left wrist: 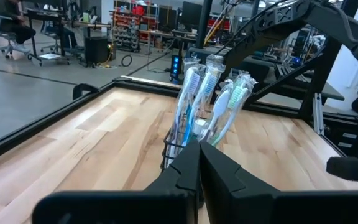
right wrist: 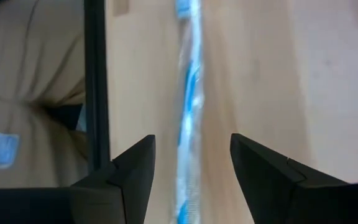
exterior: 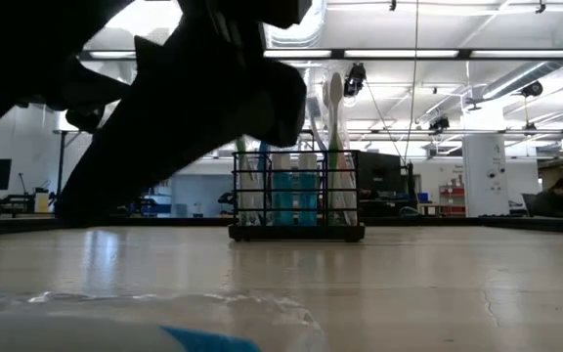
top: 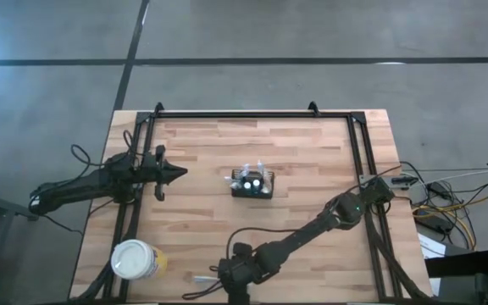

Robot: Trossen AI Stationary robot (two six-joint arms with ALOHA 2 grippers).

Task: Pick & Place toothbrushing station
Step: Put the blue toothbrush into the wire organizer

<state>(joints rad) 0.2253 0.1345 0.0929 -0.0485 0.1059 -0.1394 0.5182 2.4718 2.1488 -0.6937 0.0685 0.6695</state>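
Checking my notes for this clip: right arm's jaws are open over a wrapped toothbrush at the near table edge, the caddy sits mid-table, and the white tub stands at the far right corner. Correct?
One error: the white tub stands at the near left corner, as the high view shows. The right gripper has open jaws over the wrapped toothbrush, and the caddy sits mid-table.

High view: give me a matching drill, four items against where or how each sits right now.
Items:
1. caddy
2. white tub
3. left tool
4. right tool

States:
A. near-left corner of the table
B. open, over a wrapped toothbrush at the near edge
C. table centre, holding toothbrushes
D. shut, pointing at the caddy

Pairs: 1-C, 2-A, 3-D, 4-B
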